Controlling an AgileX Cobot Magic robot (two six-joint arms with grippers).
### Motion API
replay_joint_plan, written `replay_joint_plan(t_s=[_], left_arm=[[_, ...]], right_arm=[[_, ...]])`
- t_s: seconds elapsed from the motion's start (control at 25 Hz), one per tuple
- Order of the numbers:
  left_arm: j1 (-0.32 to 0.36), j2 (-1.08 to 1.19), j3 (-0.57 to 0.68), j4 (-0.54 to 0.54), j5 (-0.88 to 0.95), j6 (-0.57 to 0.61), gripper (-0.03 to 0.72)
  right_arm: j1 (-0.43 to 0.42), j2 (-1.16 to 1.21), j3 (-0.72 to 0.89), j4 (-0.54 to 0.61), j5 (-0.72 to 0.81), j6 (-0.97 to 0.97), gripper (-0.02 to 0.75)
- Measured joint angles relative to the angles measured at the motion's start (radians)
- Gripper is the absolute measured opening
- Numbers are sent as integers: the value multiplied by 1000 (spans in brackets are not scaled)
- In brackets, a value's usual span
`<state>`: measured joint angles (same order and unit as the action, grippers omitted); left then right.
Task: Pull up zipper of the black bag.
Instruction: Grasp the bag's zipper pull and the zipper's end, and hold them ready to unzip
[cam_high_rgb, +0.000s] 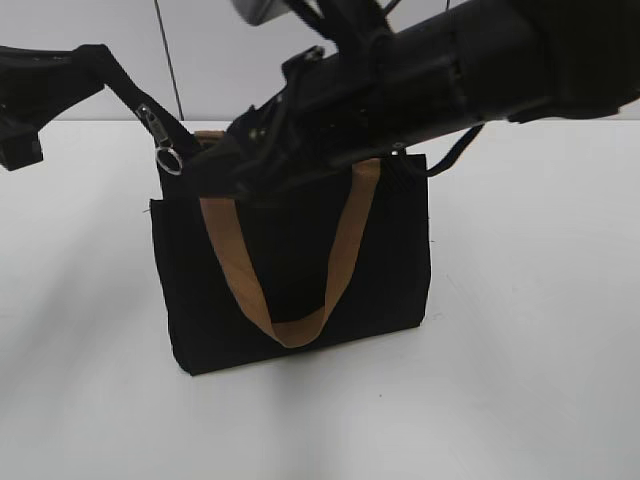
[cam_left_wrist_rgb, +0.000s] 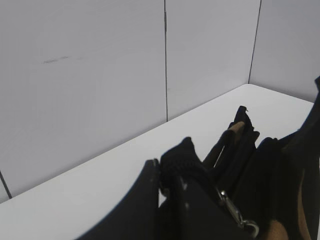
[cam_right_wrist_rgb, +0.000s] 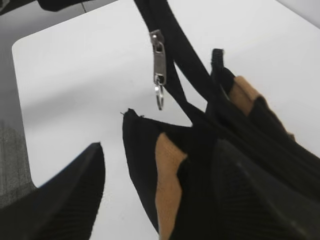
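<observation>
The black zip tail is held taut by the left gripper; the small silver ring-pull zipper must next be pinched by the right gripper, whose jaws stand wide around the rectangular black fabric bag top.

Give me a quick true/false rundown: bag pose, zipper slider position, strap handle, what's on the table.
1. The black bag stands upright on the white table. True.
2. The zipper sits at the bag's right end in the exterior view. False: it hangs on the stretched zip tail off the bag's upper left corner.
3. A tan strap handle hangs in a loop down the bag's front. True.
4. The left tool holds the tan strap. False: it is at the end of the black zip tail, left of the bag.
5. A second bag lies on the table. False: only one bag is visible.
</observation>
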<state>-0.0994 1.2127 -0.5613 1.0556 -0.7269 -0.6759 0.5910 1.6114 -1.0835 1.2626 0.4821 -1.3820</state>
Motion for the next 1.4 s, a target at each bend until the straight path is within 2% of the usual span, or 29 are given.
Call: replay_joint_plan(t_s=[0.28, 0.68, 1.0, 1.12, 1.32, 1.4], left_arm=[[0, 0, 0, 0, 0, 0, 20], [0, 0, 0, 0, 1, 0, 20], [0, 0, 0, 0, 1, 0, 20], [0, 0, 0, 0, 1, 0, 20], [0, 0, 0, 0, 1, 0, 20], [0, 0, 0, 0, 1, 0, 20]], right_arm=[[79, 128, -87, 2, -1, 0, 481], [85, 210, -165, 6, -1, 0, 475], [87, 212, -169, 22, -14, 0, 464], [88, 212, -170, 42, -39, 0, 413], [88, 212, -170, 46, -51, 0, 262], [88, 212, -170, 47, -53, 0, 225]])
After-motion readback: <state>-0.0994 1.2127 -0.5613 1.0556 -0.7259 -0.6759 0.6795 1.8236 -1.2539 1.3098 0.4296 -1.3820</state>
